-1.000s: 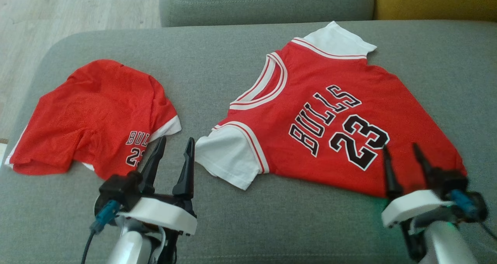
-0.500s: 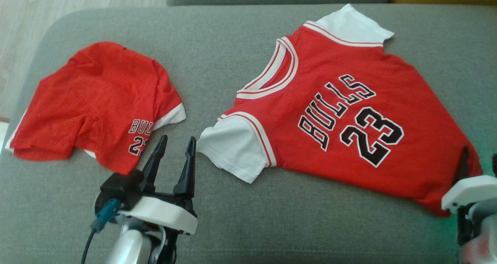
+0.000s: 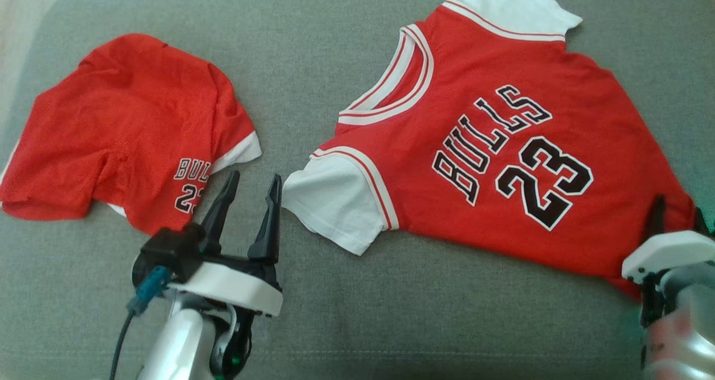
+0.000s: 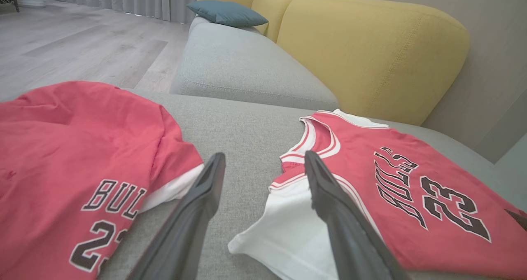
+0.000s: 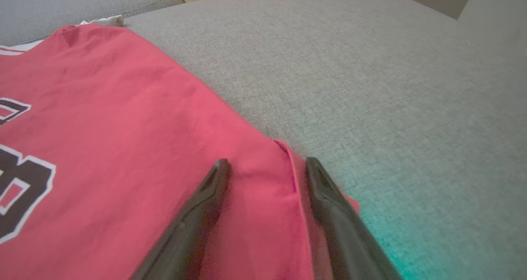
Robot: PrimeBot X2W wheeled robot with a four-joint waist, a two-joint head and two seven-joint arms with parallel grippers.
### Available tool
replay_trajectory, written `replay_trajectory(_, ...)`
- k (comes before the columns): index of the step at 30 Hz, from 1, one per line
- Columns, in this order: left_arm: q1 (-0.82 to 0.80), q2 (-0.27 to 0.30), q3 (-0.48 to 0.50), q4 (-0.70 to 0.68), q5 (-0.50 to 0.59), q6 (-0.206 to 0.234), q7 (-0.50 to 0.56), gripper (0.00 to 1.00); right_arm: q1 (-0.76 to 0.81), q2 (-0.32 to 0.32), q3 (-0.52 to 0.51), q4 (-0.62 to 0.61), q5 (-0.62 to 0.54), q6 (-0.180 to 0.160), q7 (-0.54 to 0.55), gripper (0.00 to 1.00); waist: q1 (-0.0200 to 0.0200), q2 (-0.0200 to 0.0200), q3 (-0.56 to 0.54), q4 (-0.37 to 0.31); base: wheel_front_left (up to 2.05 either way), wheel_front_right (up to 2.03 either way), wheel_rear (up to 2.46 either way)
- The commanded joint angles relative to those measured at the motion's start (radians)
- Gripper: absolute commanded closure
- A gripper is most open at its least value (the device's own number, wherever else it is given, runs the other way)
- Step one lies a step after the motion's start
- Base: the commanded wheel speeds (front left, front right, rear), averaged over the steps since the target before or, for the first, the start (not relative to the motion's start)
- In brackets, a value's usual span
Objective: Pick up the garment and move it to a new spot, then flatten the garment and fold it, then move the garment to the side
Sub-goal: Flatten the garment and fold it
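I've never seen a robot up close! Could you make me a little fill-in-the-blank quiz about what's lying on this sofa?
1. The big number printed on the jersey is ____.
2. Its sleeves are ____.
3. The left arm's fingers stand apart between the jersey and the red ____.
4. Both garments lie on a ____ cushion.

Missing words: 23; white; shorts; gray.

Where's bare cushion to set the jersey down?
Free: near strip of cushion below the jersey; far band between shorts and collar; cushion right of the jersey. Crowded: gap between shorts and white sleeve, where the left gripper sits.
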Motion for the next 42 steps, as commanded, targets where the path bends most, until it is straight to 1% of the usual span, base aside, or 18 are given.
replay_trajectory(1, -0.046, 0.006, 0.041, -0.033, 0.007, -0.007, -0.005, 0.00, -0.041, -0.006, 0.023, -0.007, -0.014, 0.004, -0.017, 1.00, 0.0000, 0.0000, 0.014, -0.001, 0.00, 0.00, 0.00)
replay_trajectory(4, -0.055, 0.006, 0.044, -0.031, 0.011, -0.010, -0.005, 0.00, -0.063, -0.006, 0.027, 0.012, -0.015, 0.004, -0.040, 1.00, 0.0000, 0.0000, 0.026, 0.000, 0.00, 0.00, 0.00)
replay_trajectory(7, -0.059, 0.006, 0.046, -0.025, 0.012, -0.013, -0.005, 0.00, -0.083, -0.006, 0.040, 0.001, -0.022, 0.004, -0.067, 1.00, 0.0000, 0.0000, 0.026, 0.001, 0.00, 0.00, 0.00)
replay_trajectory(11, -0.057, 0.006, 0.043, -0.016, 0.005, -0.012, -0.005, 0.00, -0.108, -0.006, 0.063, -0.038, -0.045, 0.004, -0.080, 1.00, 0.0000, 0.0000, 0.003, 0.007, 0.00, 0.00, 0.00)
replay_trajectory(14, -0.051, 0.006, 0.040, -0.014, -0.003, -0.008, -0.005, 0.00, -0.134, -0.006, 0.076, -0.091, -0.075, 0.004, -0.068, 1.00, 0.0000, 0.0000, -0.021, 0.015, 0.00, 0.00, 0.00)
replay_trajectory(15, -0.051, 0.006, 0.040, -0.014, -0.003, -0.008, -0.005, 0.00, -0.134, -0.006, 0.076, -0.091, -0.075, 0.004, -0.068, 1.00, 0.0000, 0.0000, -0.021, 0.015, 0.00, 0.00, 0.00)
replay_trajectory(21, -0.036, 0.006, 0.034, -0.016, -0.018, 0.001, -0.005, 0.00, -0.203, -0.006, 0.130, -0.225, -0.114, 0.004, 0.006, 1.00, 0.0000, 0.0000, -0.055, 0.030, 0.00, 0.00, 0.00)
replay_trajectory(25, -0.028, 0.006, 0.026, -0.021, -0.026, 0.007, -0.005, 0.00, -0.230, -0.019, 0.178, -0.269, -0.134, 0.004, 0.074, 1.00, 0.0000, 0.0000, -0.061, 0.043, 0.00, 0.00, 0.00)
replay_trajectory(28, -0.028, 0.006, 0.021, -0.024, -0.030, 0.009, -0.005, 0.00, -0.245, -0.042, 0.199, -0.253, -0.149, 0.004, 0.114, 1.00, 0.0000, 0.0000, -0.056, 0.057, 0.00, 0.00, 0.00)
replay_trajectory(30, -0.033, 0.006, 0.018, -0.026, -0.032, 0.009, -0.005, 0.00, -0.257, -0.073, 0.208, -0.225, -0.177, 0.004, 0.128, 1.00, 0.0000, 0.0000, -0.046, 0.068, 0.00, 0.00, 0.00)
replay_trajectory(34, -0.047, 0.006, 0.011, -0.029, -0.033, 0.008, -0.005, 0.00, -0.300, -0.135, 0.192, -0.156, -0.237, 0.004, 0.128, 1.00, 0.0000, 0.0000, -0.023, 0.091, 0.00, 0.00, 0.00)
replay_trajectory(38, -0.055, 0.006, 0.014, -0.030, -0.031, 0.008, -0.005, 0.00, -0.357, -0.168, 0.172, -0.081, -0.281, 0.004, 0.108, 1.00, 0.0000, 0.0000, -0.004, 0.104, 0.00, 0.00, 0.00)
replay_trajectory(39, -0.056, 0.006, 0.014, -0.029, -0.030, 0.008, -0.005, 0.00, -0.367, -0.177, 0.171, -0.065, -0.297, 0.004, 0.095, 0.45, 0.0000, 0.0000, -0.001, 0.105, 0.00, 0.00, 0.00)
replay_trajectory(40, -0.057, 0.006, 0.014, -0.029, -0.030, 0.007, -0.005, 0.00, -0.376, -0.182, 0.165, -0.048, -0.309, 0.004, 0.087, 0.00, 0.0000, 0.0000, 0.001, 0.107, 0.00, 0.00, 0.00)
replay_trajectory(42, -0.058, 0.006, 0.013, -0.027, -0.029, 0.007, -0.005, 0.00, -0.389, -0.186, 0.152, -0.016, -0.327, 0.004, 0.068, 0.00, 0.0000, 0.0000, 0.001, 0.107, 0.00, 0.00, 0.00)
